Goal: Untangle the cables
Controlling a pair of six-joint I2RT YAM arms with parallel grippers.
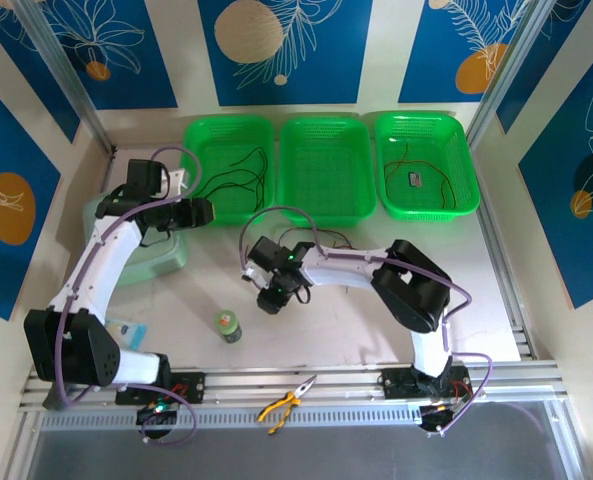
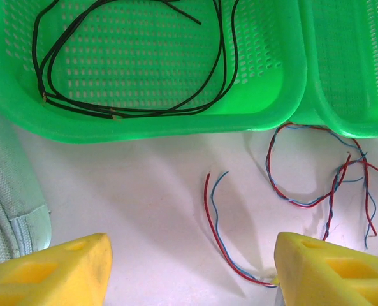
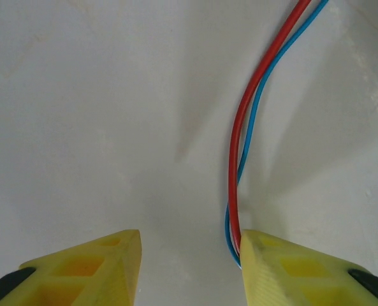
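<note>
A red and blue cable pair point(image 3: 243, 134) lies on the white table and runs down along the inner face of the right finger point(image 3: 284, 268) of my right gripper point(image 3: 190, 245), whose jaws stand apart around it. In the top view that gripper point(image 1: 272, 300) points down at mid table. My left gripper point(image 2: 192, 245) is open above the table, with a loose red-blue cable end point(image 2: 217, 217) between its fingers and a tangled red-blue loop point(image 2: 316, 185) to the right. Black cables point(image 2: 131, 111) lie in the left green basket point(image 2: 176, 124).
Three green baskets line the back: left point(image 1: 191, 135), middle point(image 1: 326, 205) and right point(image 1: 461, 140), the right one holding thin wires. A pale green bag point(image 1: 151, 255) sits under the left arm. A small green bottle point(image 1: 228, 324) and yellow pliers point(image 1: 286, 402) lie near the front.
</note>
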